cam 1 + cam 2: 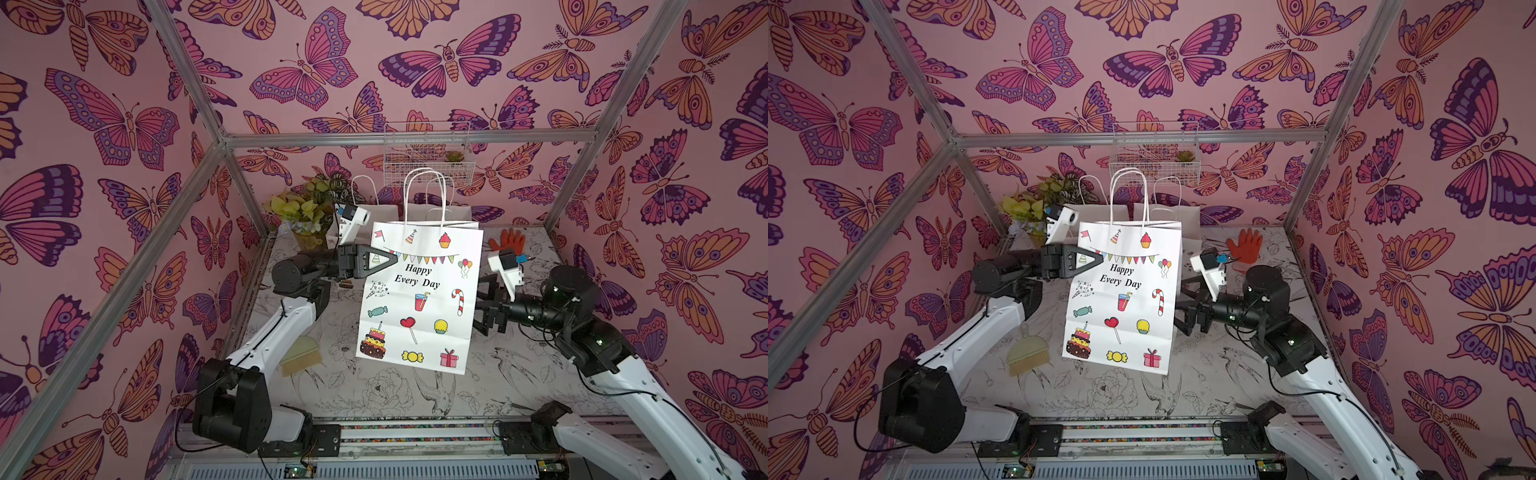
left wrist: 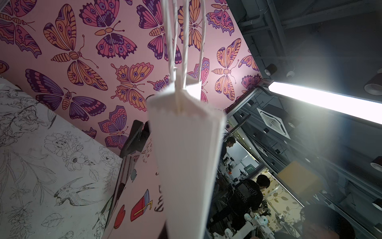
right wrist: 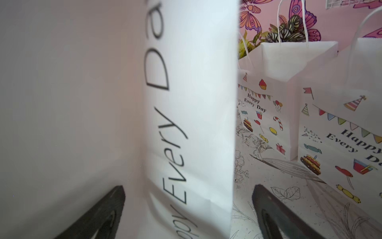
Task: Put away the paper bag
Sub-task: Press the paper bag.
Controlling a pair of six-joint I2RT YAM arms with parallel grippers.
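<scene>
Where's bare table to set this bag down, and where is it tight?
Widest bare patch: the front of the table, between the brush and the right arm. Also bare: the strip before the two standing bags. Crowded: the back edge, with plant, bags and orange glove; the bag-to-glove gap looks narrow.

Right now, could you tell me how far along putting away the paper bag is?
Done: left pincer shut on the paper bag, holding it up. In hand: open right pincer straddles its edge. Left: setting it down, probably beside the two bags at the back.
</scene>
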